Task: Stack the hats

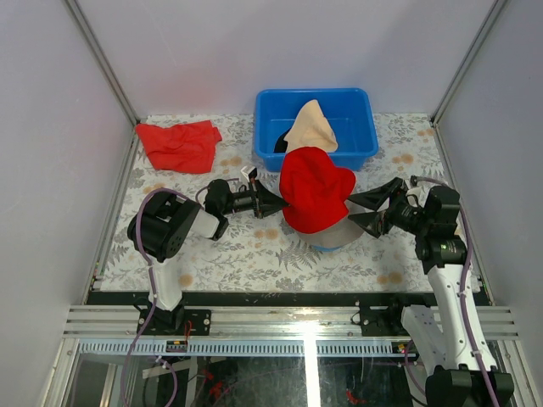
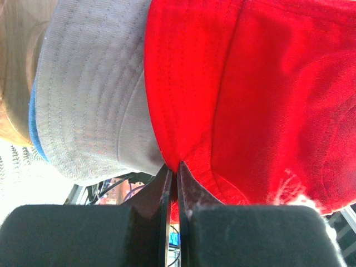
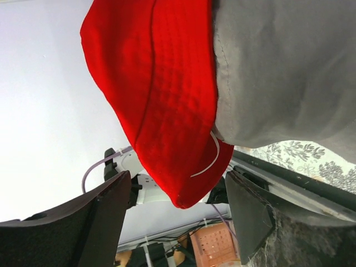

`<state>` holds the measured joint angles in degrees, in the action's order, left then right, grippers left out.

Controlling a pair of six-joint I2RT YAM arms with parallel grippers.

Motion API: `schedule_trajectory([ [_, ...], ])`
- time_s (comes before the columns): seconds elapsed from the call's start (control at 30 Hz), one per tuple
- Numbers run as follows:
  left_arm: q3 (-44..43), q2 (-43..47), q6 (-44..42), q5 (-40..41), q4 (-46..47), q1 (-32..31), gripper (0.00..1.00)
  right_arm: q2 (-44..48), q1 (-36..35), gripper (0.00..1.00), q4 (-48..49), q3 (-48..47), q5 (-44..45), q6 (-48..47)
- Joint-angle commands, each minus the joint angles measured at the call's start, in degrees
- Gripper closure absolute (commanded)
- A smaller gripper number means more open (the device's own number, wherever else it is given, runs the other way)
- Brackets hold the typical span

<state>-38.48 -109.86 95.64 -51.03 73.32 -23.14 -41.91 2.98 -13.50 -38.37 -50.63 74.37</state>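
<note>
The red hat [image 1: 316, 188], mid-frame, is clamped at its left edge by the left gripper [image 1: 284, 203]. At its right edge, the right gripper [image 1: 351, 209] is spread wide, seemingly not touching it.

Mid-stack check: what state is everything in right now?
red hat: draped partly over grey hat
grey hat: under it
peach hat: lying in blue bin, unstacked
left gripper: shut on red hat's brim
right gripper: open around the brim
red cloth: crumpled, untouched

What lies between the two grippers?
In the top view, the red hat, draped over the grey hat; the left gripper pinches its edge, the right gripper stands open at its other side.
</note>
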Motion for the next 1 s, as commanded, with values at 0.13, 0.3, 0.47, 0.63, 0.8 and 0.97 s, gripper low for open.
schedule_trajectory([
  [0.13, 0.92, 0.99, -0.89, 0.14, 2.53, 0.02, 1.00, 2.74, -0.99, 0.23, 5.67, 2.30, -3.11, 10.78],
  [0.3, 1.38, 1.11, -0.51, 0.27, 3.53, -0.07, 1.00, 3.61, -2.99, 0.22, 9.19, 5.00, -0.23, 14.09],
  [0.47, 1.77, 1.38, -0.18, 0.23, 4.10, -0.07, 1.00, 3.18, -6.36, 0.24, 13.41, 6.95, 3.35, 17.46],
  [0.63, 2.15, 1.50, 0.05, 0.18, 4.47, -0.05, 1.00, 1.17, -6.80, 0.28, 15.98, 6.34, 5.20, 17.83],
  [0.8, 2.42, 1.52, 0.25, 0.09, 4.74, -0.07, 1.00, -0.67, -6.85, 0.30, 17.91, 4.87, 6.37, 18.19],
  [0.97, 2.27, 1.34, 0.51, 0.01, 5.16, -0.05, 1.00, -1.86, -6.85, 0.33, 20.85, 5.14, 7.34, 19.39],
])
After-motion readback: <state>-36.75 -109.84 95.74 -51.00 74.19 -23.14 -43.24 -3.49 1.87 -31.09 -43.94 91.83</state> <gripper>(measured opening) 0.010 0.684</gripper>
